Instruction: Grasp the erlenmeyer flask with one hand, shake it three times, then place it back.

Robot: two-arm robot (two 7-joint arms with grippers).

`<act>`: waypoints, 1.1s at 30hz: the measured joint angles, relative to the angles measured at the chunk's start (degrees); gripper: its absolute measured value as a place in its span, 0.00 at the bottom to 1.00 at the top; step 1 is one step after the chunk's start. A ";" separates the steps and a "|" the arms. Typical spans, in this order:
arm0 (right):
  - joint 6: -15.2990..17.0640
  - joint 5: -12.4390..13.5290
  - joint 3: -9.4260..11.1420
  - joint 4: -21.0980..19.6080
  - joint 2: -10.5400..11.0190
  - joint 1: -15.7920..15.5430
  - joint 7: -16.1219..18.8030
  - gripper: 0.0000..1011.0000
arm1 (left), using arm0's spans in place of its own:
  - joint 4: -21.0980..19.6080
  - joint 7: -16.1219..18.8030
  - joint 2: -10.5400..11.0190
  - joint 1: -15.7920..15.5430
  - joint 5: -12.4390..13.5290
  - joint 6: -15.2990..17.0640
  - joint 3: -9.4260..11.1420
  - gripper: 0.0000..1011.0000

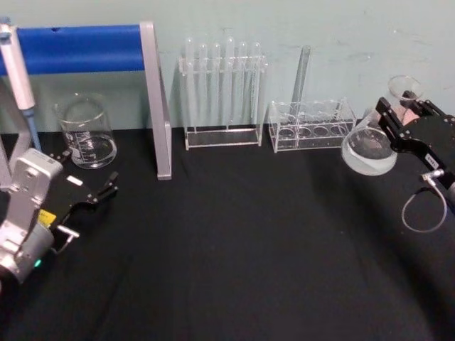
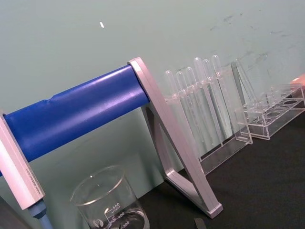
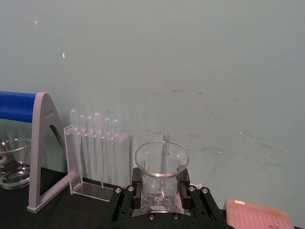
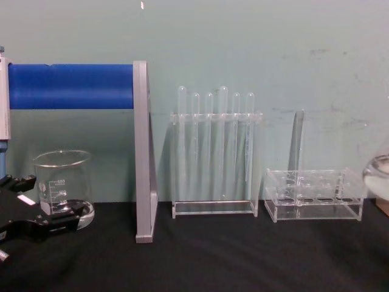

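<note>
The right gripper is at the right edge of the desk, raised above the black surface. Its black fingers are closed on the narrow neck of the clear glass conical erlenmeyer flask, one on each side, just below the flared rim.

The erlenmeyer flask is held off the desk and tilted. Its wide round base points down and towards the robot's left, and its mouth points up and to the right. It hangs just beside the right end of the low clear acrylic rack. The lower part of the base looks whitish. This is liquid.

The low clear acrylic rack carries a row of round holes. One long glass tube stands upright in it at the left end. To its left, the tall clear acrylic rack holds six thin test tubes upright in a row, and they appear empty.

The squat cylindrical glass beaker with printed graduations stands upright at the back left of the desk and appears empty. It stands under the blue horizontal bar that the grey metal end frame carries.

The left gripper rests low at the left, near the beaker but apart from it. Its fingers are spread wide and hold nothing.
</note>
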 joint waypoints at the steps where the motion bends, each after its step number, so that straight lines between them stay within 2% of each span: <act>1: 0.11 -0.09 0.01 0.05 -0.16 0.10 0.30 0.44 | 0.00 0.00 0.00 0.00 0.00 0.00 0.00 0.99; 8: 0.49 -0.25 -1.70 0.51 -0.75 1.28 3.73 0.44 | 0.00 0.00 0.00 0.00 0.00 0.00 0.00 0.99; 15: 0.76 0.26 -6.25 1.50 -0.79 3.56 8.91 0.44 | 0.00 0.00 0.00 0.00 0.00 0.00 0.00 0.99; 18: 0.77 0.90 -9.46 2.41 -0.76 5.36 11.96 0.44 | 0.00 0.00 0.00 0.00 0.00 0.00 0.00 0.99; 24: 0.75 1.89 -13.98 3.69 -0.99 8.05 15.90 0.44 | 0.00 0.00 0.00 0.00 0.00 0.00 0.00 0.99; 33: 0.34 2.90 -17.24 4.81 -1.28 10.12 17.63 0.44 | 0.00 0.00 0.00 0.00 0.00 0.00 0.00 0.99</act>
